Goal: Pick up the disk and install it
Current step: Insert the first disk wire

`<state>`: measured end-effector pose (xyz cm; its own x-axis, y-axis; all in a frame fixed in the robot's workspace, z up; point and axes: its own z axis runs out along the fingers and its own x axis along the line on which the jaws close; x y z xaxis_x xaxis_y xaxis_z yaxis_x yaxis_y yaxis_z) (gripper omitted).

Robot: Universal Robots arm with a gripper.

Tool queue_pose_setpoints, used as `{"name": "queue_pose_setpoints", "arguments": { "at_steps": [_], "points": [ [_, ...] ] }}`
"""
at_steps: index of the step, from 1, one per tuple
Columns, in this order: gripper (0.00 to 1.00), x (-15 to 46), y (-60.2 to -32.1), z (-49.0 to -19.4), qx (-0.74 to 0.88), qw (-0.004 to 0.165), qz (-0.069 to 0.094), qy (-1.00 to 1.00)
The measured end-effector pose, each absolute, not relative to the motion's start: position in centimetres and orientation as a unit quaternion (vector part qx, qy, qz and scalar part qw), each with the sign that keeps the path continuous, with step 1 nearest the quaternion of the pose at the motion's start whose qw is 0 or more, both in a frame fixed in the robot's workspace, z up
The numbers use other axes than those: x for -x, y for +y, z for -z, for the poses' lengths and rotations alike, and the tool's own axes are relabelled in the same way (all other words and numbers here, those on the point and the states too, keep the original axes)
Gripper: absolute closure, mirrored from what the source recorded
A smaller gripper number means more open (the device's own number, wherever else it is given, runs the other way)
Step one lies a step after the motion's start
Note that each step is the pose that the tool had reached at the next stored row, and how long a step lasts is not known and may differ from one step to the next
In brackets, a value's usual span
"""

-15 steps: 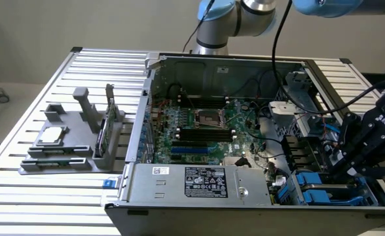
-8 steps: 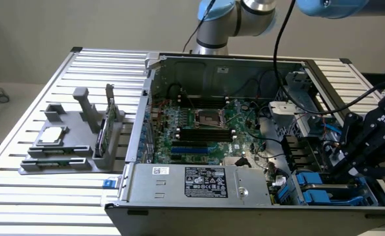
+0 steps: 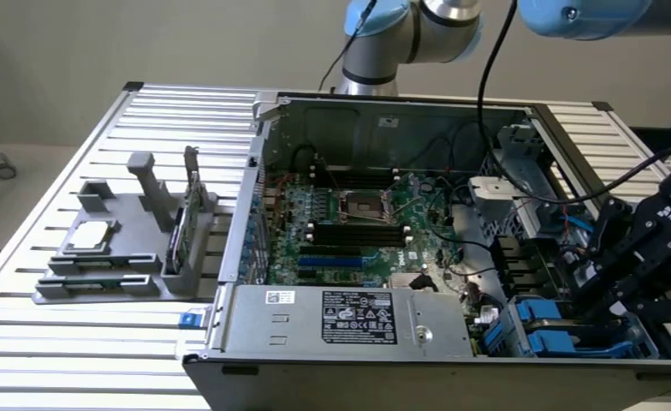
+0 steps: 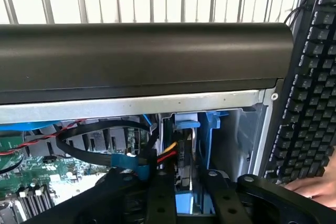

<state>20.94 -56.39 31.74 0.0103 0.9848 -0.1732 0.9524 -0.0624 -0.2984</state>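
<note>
The disk (image 4: 182, 163) stands on edge in the drive bay at the corner of the open computer case, its blue carrier (image 4: 211, 129) around it. My gripper (image 4: 191, 196) reaches down over it, one black finger (image 4: 160, 192) on each side of the disk. The fingers stand slightly off it, so the gripper is open. In the exterior view my gripper (image 3: 609, 304) is low in the case at that view's right, just above the blue drive carriers (image 3: 553, 336).
Red, yellow and black cables (image 4: 131, 158) run close beside the bay. The motherboard (image 3: 347, 231) and power supply (image 3: 335, 317) fill the case. A grey fixture (image 3: 119, 257) holds a small chip (image 3: 90, 237). A hand (image 4: 315, 187) rests by a keyboard (image 4: 310, 87).
</note>
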Motion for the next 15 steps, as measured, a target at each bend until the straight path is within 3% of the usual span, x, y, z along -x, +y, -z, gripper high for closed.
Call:
{"name": "queue_pose_setpoints", "arguments": {
  "at_steps": [1,4,6,7,15],
  "points": [
    [0.71,-20.9,-56.4,-31.8,0.709,0.049,-0.169,-0.683],
    [0.52,-20.9,-56.4,-32.2,0.708,0.051,-0.171,-0.683],
    [0.52,-20.9,-56.4,-32.6,0.708,0.052,-0.173,-0.683],
    [0.46,-20.9,-56.5,-32.8,0.708,0.052,-0.173,-0.683],
    [0.46,-20.9,-56.6,-34.5,0.708,0.054,-0.174,-0.683]
  ]
}}
